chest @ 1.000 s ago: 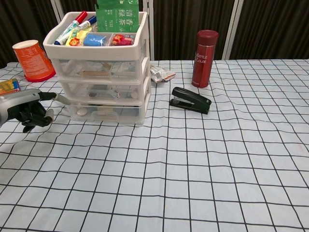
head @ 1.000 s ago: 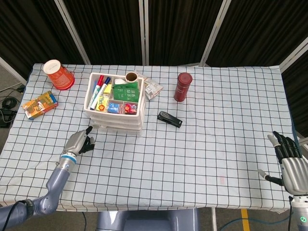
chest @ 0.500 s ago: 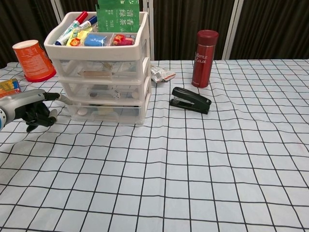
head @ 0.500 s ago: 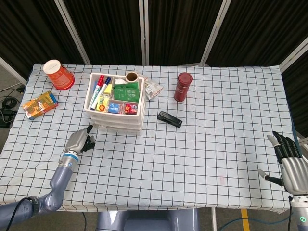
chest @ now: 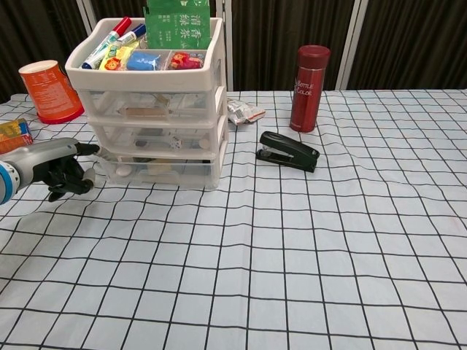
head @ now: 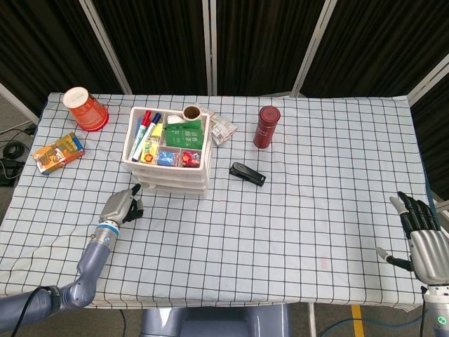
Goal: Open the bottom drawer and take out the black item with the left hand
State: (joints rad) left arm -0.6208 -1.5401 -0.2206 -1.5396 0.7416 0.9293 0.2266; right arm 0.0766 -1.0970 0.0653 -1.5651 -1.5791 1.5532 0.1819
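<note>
Reaching left hand (chest: 55, 166) beside slightly open bottom drawer (chest: 157, 169), fingers curled, right hand (head: 423, 235) fingers spread

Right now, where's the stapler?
The black stapler lies on the checked cloth right of the white drawer unit in the head view, in front of the red bottle.

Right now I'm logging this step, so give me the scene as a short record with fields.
left hand: fingers curled, at the lower left corner of the drawer unit
right hand: fingers spread, holds nothing, at the table's right edge
drawer unit: three tiers, bottom drawer slightly open
stapler: black, right of the unit
red bottle: upright behind the stapler
</note>
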